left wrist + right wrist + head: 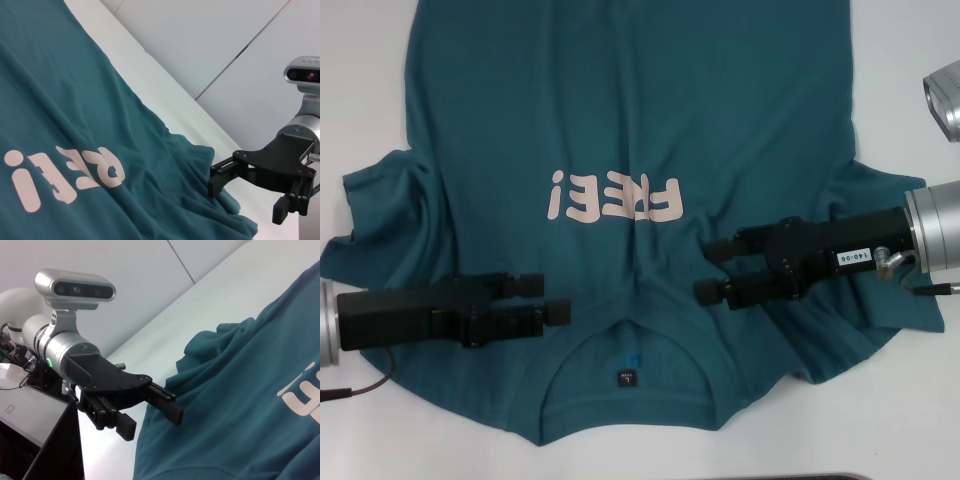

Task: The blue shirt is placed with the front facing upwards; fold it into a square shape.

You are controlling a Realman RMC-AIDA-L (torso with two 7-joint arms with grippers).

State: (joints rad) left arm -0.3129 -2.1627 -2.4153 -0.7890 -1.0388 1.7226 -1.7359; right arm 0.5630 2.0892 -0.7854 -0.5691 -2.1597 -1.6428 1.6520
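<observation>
Collar edge: nearest the head camera, the ribbed collar (pixel 625 345) and its small dark neck label (pixel 627 377) lie flat, with the hem running off the far side.
Blue shirt: the blue shirt (pixel 620 110) lies spread front-up on the white tabletop (pixel 920 420), the pink "FREE!" lettering (pixel 612 193) showing mid-chest; both sleeves are rumpled and bunched rather than smoothed out.
Left gripper: the left gripper (pixel 565 297) hovers low over the shoulder on its own side of the collar, jaws apart, nothing between them.
Right gripper: the right gripper (pixel 702 270) sits over the opposite shoulder, jaws likewise apart and empty; whether it touches the cloth I cannot tell.
Risk, uneven grab: the two grippers are not level with each other, so a pinch from here would likely lift the shoulders crooked and skew the fold.
Risk, bunched sleeves: the creased sleeves could get trapped under the body and leave a lumpy, off-square shape.
Risk, double layer: a shallow pinch might catch only the top layer, letting the back drag behind.
</observation>
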